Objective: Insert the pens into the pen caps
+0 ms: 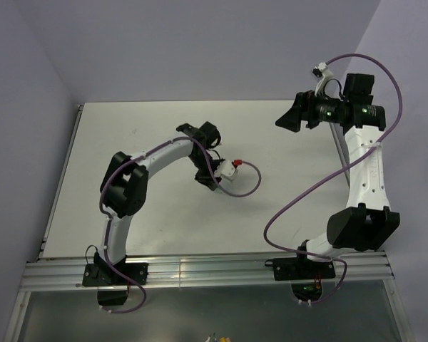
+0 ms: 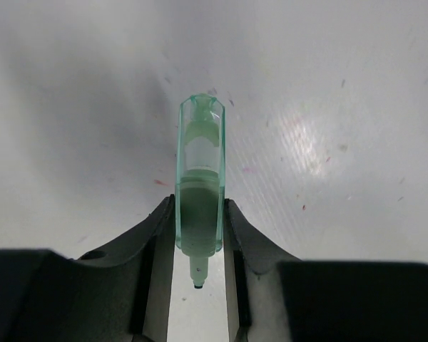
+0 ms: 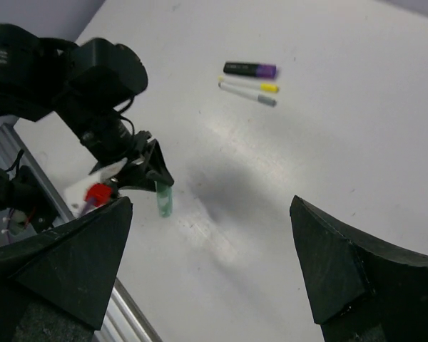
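Pinches the green pen [image 2: 200, 185] across its barrel in the left gripper [image 2: 200, 205], with the fingers [image 2: 158, 229] pressed flat against both sides, most likely to lock the pen's axis in line with the wrist. Leaves the dark nib pointing back toward the wrist camera and the clear blunt end out ahead, so that one end stays free for steering into place. From the right wrist view, shows that pen hanging upright under the left arm near the middle of the table [image 3: 342, 107]; cannot tell whether its lower end touches the surface. Holds the right gripper [image 3: 211, 201] high and off to the right, spread wide and gripping nothing, on the move while its camera overlooks the work. Finds the other three pens lying side by side, close together and well apart from the green one: a black pen [image 3: 239, 68] with the purple cap [image 3: 267, 70] on one end, a pale pen [image 3: 242, 85] ending in the yellow cap [image 3: 269, 87], and a second pale pen [image 3: 242, 93] ending in the grey cap [image 3: 269, 101]. Judges these three already capped, though too small to confirm a full seat. Shows no loose cap for the green pen in any view, so gives no clue yet to its destination.
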You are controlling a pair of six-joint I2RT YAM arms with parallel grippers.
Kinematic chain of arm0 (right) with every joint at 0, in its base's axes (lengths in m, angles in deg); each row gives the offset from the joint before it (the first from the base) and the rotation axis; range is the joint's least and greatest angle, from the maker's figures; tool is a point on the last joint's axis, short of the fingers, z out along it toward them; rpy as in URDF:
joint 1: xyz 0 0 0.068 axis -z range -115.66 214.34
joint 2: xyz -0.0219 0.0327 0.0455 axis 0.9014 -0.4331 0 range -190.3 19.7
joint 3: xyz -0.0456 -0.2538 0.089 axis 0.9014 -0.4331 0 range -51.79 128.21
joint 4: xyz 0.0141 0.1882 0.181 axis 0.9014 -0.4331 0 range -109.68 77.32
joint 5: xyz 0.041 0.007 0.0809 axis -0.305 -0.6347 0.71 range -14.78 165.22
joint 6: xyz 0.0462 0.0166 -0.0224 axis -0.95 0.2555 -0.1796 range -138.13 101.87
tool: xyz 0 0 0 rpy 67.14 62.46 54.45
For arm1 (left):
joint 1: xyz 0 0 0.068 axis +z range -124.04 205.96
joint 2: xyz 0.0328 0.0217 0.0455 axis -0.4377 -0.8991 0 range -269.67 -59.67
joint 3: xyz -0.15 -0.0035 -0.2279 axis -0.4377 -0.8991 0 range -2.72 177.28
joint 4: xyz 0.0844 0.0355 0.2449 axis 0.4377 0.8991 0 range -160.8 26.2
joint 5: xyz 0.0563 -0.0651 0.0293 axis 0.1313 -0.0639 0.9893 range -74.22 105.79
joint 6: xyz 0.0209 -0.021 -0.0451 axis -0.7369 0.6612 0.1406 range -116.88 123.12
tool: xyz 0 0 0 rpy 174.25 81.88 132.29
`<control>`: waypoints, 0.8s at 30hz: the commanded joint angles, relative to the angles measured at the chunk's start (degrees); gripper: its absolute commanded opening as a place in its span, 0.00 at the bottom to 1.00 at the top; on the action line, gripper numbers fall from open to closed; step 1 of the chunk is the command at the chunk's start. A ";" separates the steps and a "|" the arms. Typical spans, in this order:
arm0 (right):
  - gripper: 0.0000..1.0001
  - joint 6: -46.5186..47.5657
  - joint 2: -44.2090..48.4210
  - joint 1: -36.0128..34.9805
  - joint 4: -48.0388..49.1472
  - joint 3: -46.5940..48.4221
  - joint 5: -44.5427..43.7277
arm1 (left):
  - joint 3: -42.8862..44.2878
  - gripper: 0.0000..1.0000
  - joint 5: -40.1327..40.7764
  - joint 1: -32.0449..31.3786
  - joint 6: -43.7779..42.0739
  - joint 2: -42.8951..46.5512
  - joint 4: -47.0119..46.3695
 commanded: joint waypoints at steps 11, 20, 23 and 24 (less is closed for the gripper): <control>0.88 8.18 -4.33 0.29 1.58 18.24 23.00 | 6.40 0.00 -47.90 5.75 30.03 18.61 -2.42; 0.75 13.02 4.71 -5.24 2.20 2.35 37.98 | 4.90 0.00 -61.13 5.49 20.80 19.48 8.76; 0.74 15.39 8.15 -13.22 2.11 -1.97 35.88 | 2.34 0.00 -61.04 5.14 21.09 20.99 9.05; 0.74 16.96 10.16 -17.43 2.20 -2.77 34.57 | 2.25 0.00 -61.04 5.05 20.04 21.26 9.95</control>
